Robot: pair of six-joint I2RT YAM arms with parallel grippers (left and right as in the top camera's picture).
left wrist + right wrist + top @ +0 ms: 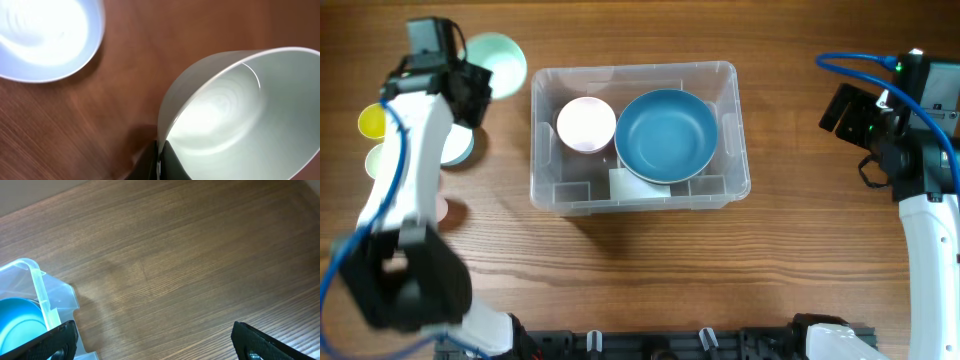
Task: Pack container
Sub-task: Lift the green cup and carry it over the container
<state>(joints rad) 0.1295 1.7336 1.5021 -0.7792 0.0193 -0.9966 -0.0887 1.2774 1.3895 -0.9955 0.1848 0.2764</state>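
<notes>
The clear plastic container [638, 195] stands mid-table. It holds a pink bowl [585, 124] and a large blue bowl [666, 134] over a white label. My left gripper [473, 84] is at the far left, left of the container, shut on the rim of a mint-green bowl [498, 58]. In the left wrist view the fingers [160, 159] pinch that bowl's [235, 115] rim above the wood. My right gripper [846, 106] is open and empty to the right of the container. Its wrist view shows the fingers [155, 340] spread over bare wood, with the container's corner [40, 287] at the left.
To the left of my left arm lie a yellow bowl [371, 122], a pale green bowl [377, 160], a light blue bowl [457, 148] and a pink item [442, 210]. The light blue bowl also shows in the left wrist view [45, 35].
</notes>
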